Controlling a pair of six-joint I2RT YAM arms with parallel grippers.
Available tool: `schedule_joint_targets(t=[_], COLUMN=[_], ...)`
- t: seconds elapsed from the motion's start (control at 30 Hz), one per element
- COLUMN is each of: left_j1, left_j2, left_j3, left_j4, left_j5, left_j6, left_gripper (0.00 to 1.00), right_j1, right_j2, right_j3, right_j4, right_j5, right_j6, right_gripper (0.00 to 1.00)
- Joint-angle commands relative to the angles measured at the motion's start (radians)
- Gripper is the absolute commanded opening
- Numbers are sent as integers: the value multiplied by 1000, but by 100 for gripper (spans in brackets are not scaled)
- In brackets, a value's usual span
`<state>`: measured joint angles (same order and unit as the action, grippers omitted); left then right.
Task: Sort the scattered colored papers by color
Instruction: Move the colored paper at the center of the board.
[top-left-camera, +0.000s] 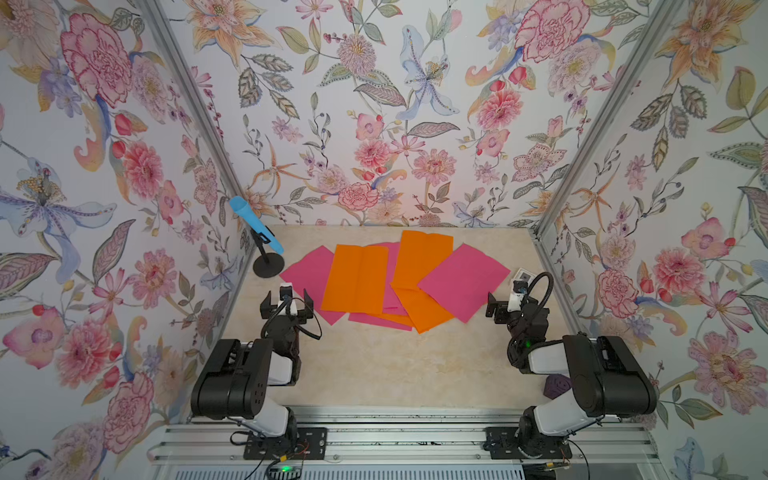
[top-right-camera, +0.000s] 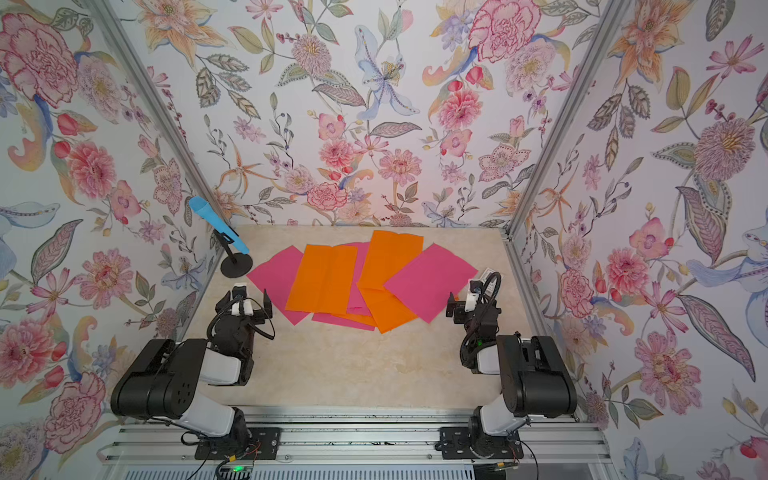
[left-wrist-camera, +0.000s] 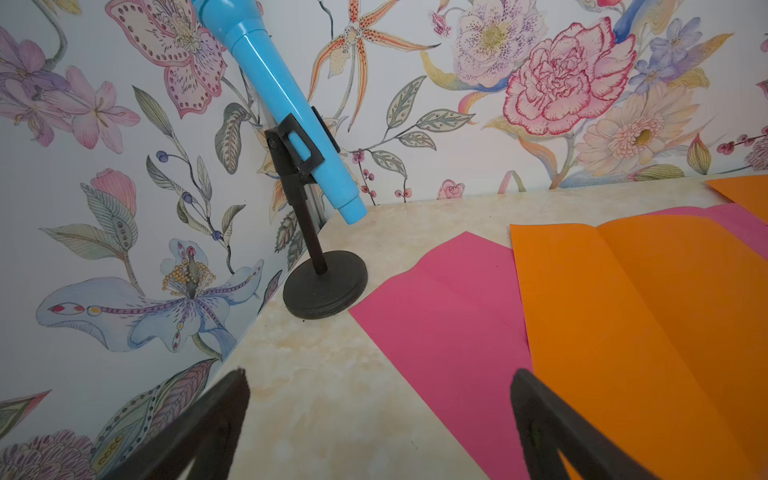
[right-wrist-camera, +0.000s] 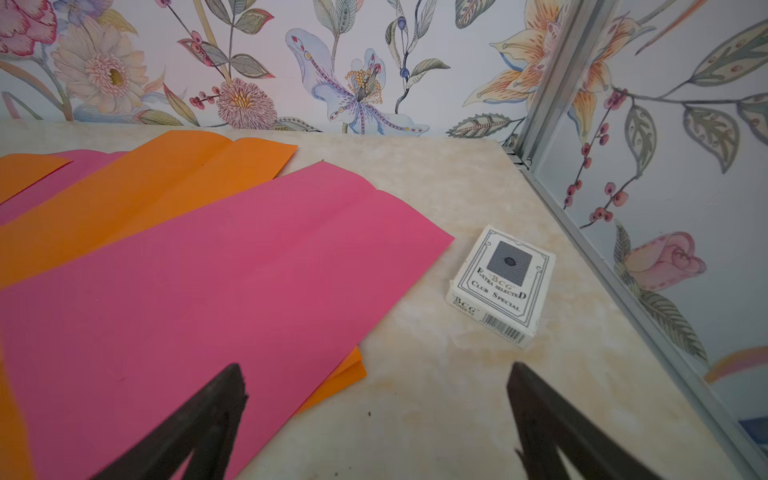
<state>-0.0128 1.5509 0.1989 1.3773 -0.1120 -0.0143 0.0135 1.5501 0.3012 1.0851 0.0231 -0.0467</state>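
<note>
The colored papers lie in one overlapping heap at the back middle of the table. In both top views an orange sheet (top-left-camera: 355, 278) (top-right-camera: 322, 278) covers part of a pink sheet (top-left-camera: 305, 272) at the left. Another orange sheet (top-left-camera: 424, 257) reaches toward the back wall. A pink sheet (top-left-camera: 465, 282) (right-wrist-camera: 199, 282) lies on top at the right, over an orange sheet (top-left-camera: 424, 311). My left gripper (top-left-camera: 286, 305) (left-wrist-camera: 379, 374) hangs open beside the left pink sheet. My right gripper (top-left-camera: 503, 307) (right-wrist-camera: 376, 368) hangs open beside the right pink sheet, holding nothing.
A blue tube (top-left-camera: 255, 226) on a black stand (left-wrist-camera: 324, 286) occupies the back left corner. A white card box (right-wrist-camera: 500, 286) (top-left-camera: 524, 275) lies by the right wall. A purple object (top-left-camera: 557, 386) sits near the right arm's base. Flowered walls close in three sides.
</note>
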Motion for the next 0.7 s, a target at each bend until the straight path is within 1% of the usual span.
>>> schedule_joint_targets(t=[0.0, 0.3, 0.43, 0.67], left_j1=[-1, -4, -6, -7], left_j2=[1, 0, 1, 0], left_j3=[0, 1, 0, 6], left_j4=[33, 31, 34, 22], left_j5=[-2, -10, -9, -17], left_j6=[8, 11, 11, 14], left_gripper=[100, 100, 100, 100], right_j1=[2, 2, -21, -22], right_j2=[-5, -5, -7, -7], right_j3=[-2, 0, -2, 0], right_j4=[5, 4, 1, 1], right_j5=[-2, -4, -50, -51], right_j6=[10, 11, 24, 24], right_gripper=[100, 100, 100, 100])
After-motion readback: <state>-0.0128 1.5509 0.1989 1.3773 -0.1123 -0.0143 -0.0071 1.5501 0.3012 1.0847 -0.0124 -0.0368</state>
